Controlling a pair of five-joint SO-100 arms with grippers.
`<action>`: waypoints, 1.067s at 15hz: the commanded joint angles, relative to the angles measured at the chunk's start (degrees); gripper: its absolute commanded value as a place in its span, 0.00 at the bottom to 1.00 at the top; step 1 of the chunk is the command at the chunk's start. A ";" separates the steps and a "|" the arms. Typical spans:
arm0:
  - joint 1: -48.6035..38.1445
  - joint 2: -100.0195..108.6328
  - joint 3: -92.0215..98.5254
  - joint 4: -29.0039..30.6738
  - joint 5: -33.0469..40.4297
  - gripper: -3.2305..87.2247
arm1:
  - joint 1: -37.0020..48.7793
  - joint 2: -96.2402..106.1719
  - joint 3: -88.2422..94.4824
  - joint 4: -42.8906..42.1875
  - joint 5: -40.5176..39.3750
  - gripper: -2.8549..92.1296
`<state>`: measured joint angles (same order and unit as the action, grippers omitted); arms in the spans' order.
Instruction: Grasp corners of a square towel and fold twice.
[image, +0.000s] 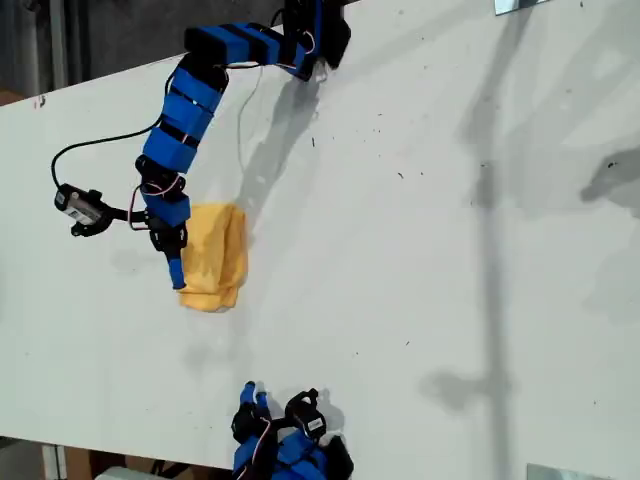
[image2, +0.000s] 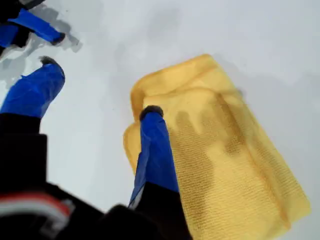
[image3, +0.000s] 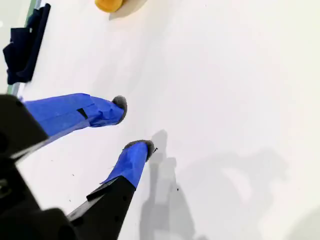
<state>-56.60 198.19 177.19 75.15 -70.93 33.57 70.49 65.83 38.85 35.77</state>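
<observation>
Toward the exterior view's left, well in from the table (image: 420, 250) edges, you had my first gripper (image: 176, 262) standing spread wide beside the square towel (image: 213, 256). In the first wrist view one blue finger (image2: 156, 150) lay on the cloth near a rounded corner (image2: 142, 92), while the other finger (image2: 35, 90) hung clear over bare surface, so nothing was clamped. The towel lay folded into a compact yellow-orange pad, flat on the white surface. A small camera on its cable (image: 82, 208) jutted out beside that arm. At the exterior view's bottom edge, my second gripper (image: 255, 398) sat parted and empty, well apart from the towel.
</observation>
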 joint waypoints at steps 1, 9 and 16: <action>0.00 0.35 0.26 0.44 -0.35 0.15 | 0.26 28.92 23.82 1.58 1.14 0.41; 15.38 0.44 0.97 0.62 -8.79 0.15 | -0.97 118.30 88.33 30.15 12.13 0.33; 24.17 0.53 1.49 -0.88 11.51 0.15 | -2.90 117.69 100.11 34.45 23.64 0.03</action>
<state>-33.49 198.19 178.42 73.92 -53.96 29.62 188.88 166.38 72.95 57.66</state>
